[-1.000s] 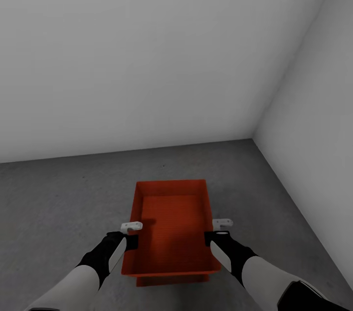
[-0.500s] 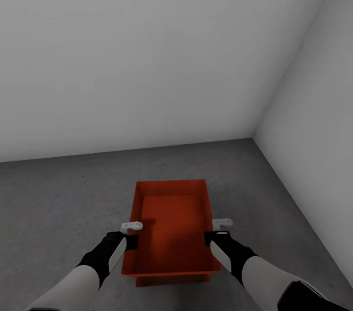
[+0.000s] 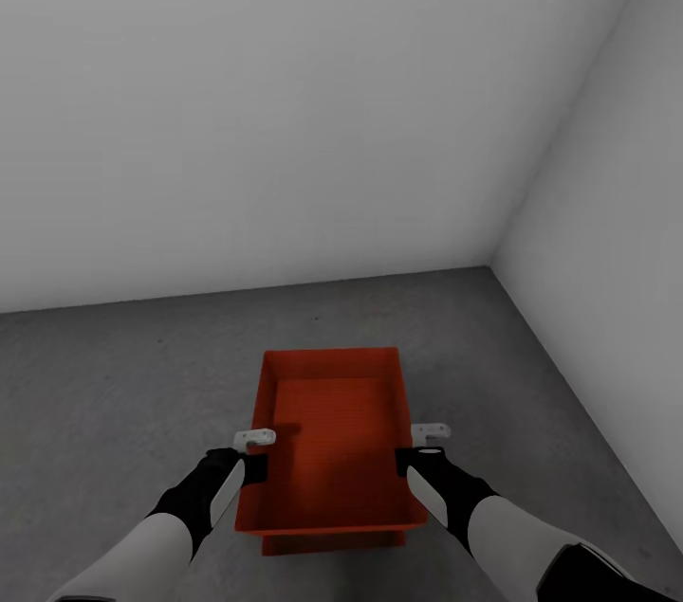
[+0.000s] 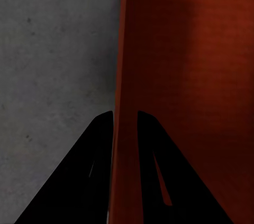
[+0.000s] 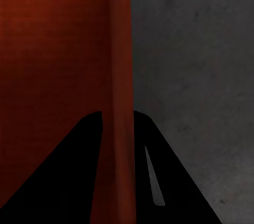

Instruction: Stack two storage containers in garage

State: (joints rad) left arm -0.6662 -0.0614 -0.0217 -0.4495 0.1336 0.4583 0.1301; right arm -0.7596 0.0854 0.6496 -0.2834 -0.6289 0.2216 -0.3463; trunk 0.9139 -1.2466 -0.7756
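The upper storage container (image 3: 332, 436) sits between the two end effectors, held just above a second storage container (image 3: 332, 541), of which only a strip of near wall shows below the upper bin's near edge. The lower bin stands on the dark grey concrete floor (image 3: 114, 374) of the garage, near the corner where the two plain walls (image 3: 285, 109) meet.

The left end effector (image 3: 252, 455) straddles the upper container's left long wall. In the left wrist view the two fingers (image 4: 100, 144) of the left end effector (image 4: 125, 115) lie on either side of the wall's rim, one over the floor (image 4: 53, 49) and one inside the bin (image 4: 185, 49), pinching that wall.

The right end effector (image 3: 417, 448) straddles the right long wall in the same manner. In the right wrist view the fingers (image 5: 87, 139) of the right end effector (image 5: 117, 114) bracket the rim, pinching the wall, with the bin interior (image 5: 53, 38) on one side and the floor (image 5: 196, 49) on the other.
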